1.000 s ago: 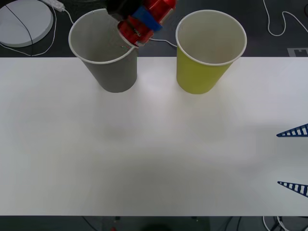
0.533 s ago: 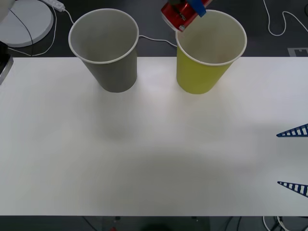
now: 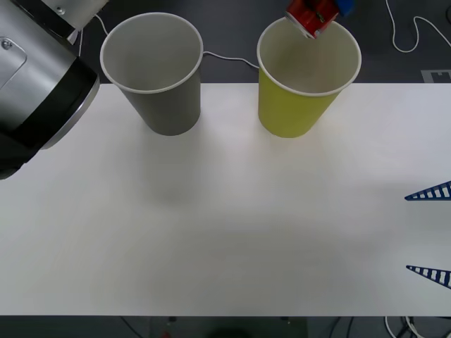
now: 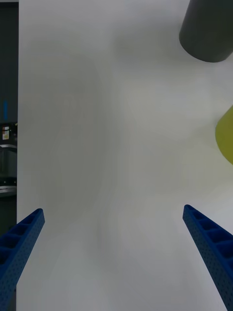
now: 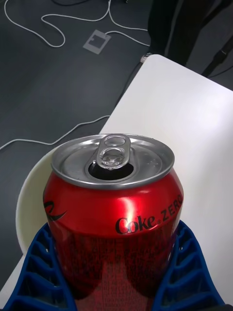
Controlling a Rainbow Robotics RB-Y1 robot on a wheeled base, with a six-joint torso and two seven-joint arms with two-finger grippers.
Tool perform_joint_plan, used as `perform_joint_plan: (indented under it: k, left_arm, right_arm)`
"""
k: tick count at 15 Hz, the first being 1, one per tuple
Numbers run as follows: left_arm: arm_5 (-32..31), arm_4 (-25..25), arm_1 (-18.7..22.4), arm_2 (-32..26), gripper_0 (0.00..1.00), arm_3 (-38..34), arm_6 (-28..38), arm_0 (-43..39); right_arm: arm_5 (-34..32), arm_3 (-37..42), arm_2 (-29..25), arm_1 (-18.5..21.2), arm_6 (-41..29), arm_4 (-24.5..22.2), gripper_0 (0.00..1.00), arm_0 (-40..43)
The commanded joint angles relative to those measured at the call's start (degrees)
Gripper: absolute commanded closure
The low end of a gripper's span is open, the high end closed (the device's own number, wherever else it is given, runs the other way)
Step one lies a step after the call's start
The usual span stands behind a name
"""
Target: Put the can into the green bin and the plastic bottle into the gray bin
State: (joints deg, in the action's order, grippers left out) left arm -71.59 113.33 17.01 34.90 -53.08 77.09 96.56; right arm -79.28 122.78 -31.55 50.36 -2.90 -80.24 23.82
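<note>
The red can (image 3: 309,17) hangs tilted over the far rim of the green bin (image 3: 292,109), with my left gripper (image 3: 321,11) shut on it. In the left wrist view the can (image 5: 114,209) stands upright between the blue fingers (image 5: 41,272), silver top and pull tab showing, with the green bin's pale inside (image 5: 30,194) below it. The gray bin (image 3: 165,105) stands to the left of the green one. My right gripper (image 3: 407,233) waits open at the table's right edge; its wrist view (image 4: 112,210) looks over bare table. The plastic bottle is out of view.
My left arm's silver and black body (image 3: 35,77) looms over the table's back left corner. White cables (image 3: 412,39) lie on the dark floor behind the white table (image 3: 225,225). Both bins stand at the table's back edge.
My left gripper has carried the can rightward, from over the gray bin's rim to over the green bin. The left arm's body has swung into the front view. The right gripper has stayed still.
</note>
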Motion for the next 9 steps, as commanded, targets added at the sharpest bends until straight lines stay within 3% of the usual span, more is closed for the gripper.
perform_joint_plan:
  k: [1, 5, 9]
  left_arm:
    - [2.2, 0.7, -3.4, 0.0, 1.00, 6.2, 0.0, 1.7]
    - [7.3, 0.7, -6.2, 0.0, 1.00, 12.6, -0.3, 2.5]
    - [7.5, 0.8, -6.5, 0.0, 1.00, 13.1, -0.8, 2.6]
  right_arm:
    - [0.0, 0.0, 0.0, 0.0, 0.0, 0.0, 0.00, 0.0]
    - [0.0, 0.0, 0.0, 0.0, 0.0, 0.0, 0.00, 0.0]
    - [0.0, 0.0, 0.0, 0.0, 0.0, 0.0, 0.00, 0.0]
